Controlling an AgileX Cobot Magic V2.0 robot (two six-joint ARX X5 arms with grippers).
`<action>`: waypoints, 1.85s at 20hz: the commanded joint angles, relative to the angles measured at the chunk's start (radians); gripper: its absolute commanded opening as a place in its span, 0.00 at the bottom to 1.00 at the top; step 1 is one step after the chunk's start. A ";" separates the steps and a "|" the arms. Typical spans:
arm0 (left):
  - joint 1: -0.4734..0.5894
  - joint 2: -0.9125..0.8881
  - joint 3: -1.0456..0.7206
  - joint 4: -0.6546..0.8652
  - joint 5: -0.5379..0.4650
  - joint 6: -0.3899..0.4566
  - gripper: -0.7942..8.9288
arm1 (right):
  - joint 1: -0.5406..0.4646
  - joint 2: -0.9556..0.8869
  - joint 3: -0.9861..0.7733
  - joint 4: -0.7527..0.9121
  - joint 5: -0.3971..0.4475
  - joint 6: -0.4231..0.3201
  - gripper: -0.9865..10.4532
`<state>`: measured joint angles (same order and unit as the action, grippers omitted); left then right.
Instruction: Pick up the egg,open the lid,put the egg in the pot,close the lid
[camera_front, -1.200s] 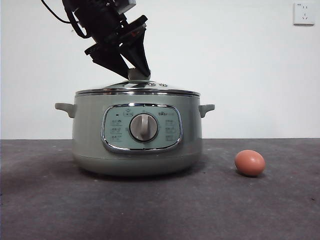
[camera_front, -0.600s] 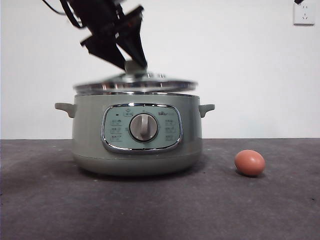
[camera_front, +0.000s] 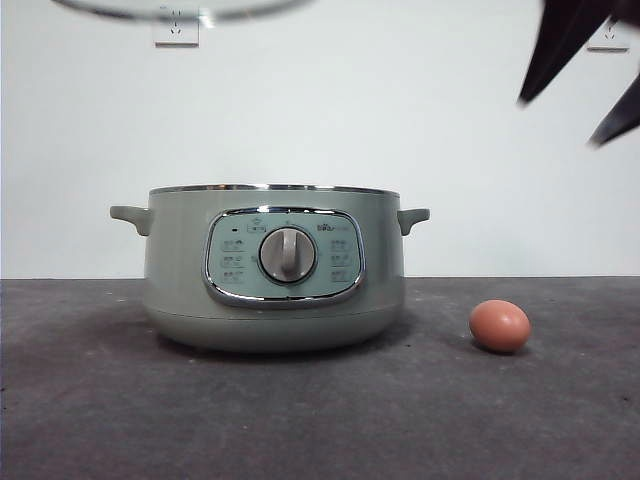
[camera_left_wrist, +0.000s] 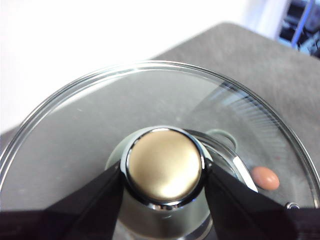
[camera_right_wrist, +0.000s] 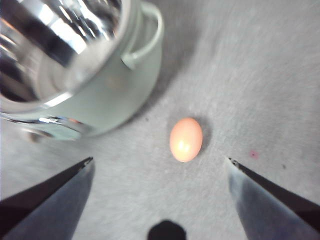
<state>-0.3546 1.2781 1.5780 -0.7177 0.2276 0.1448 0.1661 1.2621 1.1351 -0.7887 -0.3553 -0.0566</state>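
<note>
Of the 4 steps, you have 1 done: the lid (camera_left_wrist: 150, 100) is off, clamped by its knob (camera_left_wrist: 165, 165) between the left gripper (camera_left_wrist: 165, 200) jaws and showing only as a rim arc at the top left of the front view. The pot (camera_front: 275, 280) stands open at centre frame; its inside looks shiny and empty, though the right wrist view is blurred there. The egg (camera_front: 499, 325) lies on the table (camera_front: 320, 420) at lower right, just beside the pot, untouched. Your right gripper (camera_right_wrist: 160, 165) hangs above it at the upper right of the front view, jaws spread wide. Left for you: grasp the egg, place it inside, reseat the lid.
</note>
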 joint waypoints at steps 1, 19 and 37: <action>0.040 -0.103 0.010 -0.026 0.006 -0.014 0.07 | 0.053 0.099 0.001 0.043 0.092 0.005 0.47; 0.134 -0.375 0.009 -0.285 0.007 -0.022 0.07 | 0.167 0.554 0.001 0.259 0.251 0.083 0.40; 0.134 -0.367 0.009 -0.284 0.008 -0.021 0.07 | 0.206 0.169 0.003 0.120 0.251 0.083 0.08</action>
<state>-0.2245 0.9222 1.5780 -1.0500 0.2272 0.1299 0.3660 1.4387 1.1370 -0.6758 -0.1036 0.0158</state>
